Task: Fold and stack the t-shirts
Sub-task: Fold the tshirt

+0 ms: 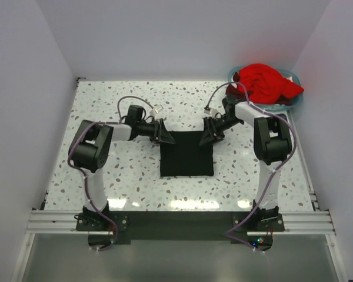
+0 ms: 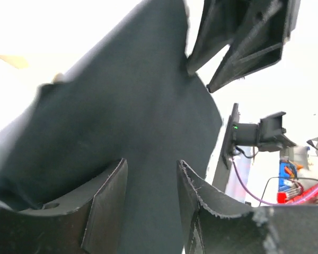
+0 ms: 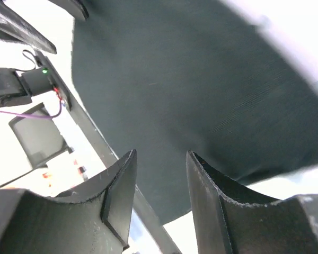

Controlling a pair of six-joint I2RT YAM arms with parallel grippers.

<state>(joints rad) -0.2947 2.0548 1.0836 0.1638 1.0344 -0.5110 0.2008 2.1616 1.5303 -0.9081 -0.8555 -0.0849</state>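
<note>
At the middle of the table (image 1: 106, 170), the black t-shirt (image 1: 187, 155) lies as a flat, squared-off rectangle, its near edge toward the arm bases. It looks already folded down to a compact panel. Its outline is clean and no sleeve shows.

At its two far corners sit the tools. The left gripper (image 1: 165, 136) is over the far-left corner and the right gripper (image 1: 209, 136) over the far-right one, both angled inward toward each other. This mirrored stance suits a wide, limp cloth, since holding both corners of one edge keeps that edge straight when it is carried over.

In each wrist view the jaws stand parted, with black cloth filling the gap beyond them. In the right wrist view, bare table also shows low in the gap. Nothing appears pinched, so I judge both tools released and poised at the edge, not gripping.

Well apart, at the far right corner, the red t-shirt (image 1: 265, 82) is heaped unfolded in the light blue basket (image 1: 297, 100), spilling over its rim. By that, I judge the task roughly half done. The red shirt has yet to be laid out, folded, and stacked with the black one.
</note>
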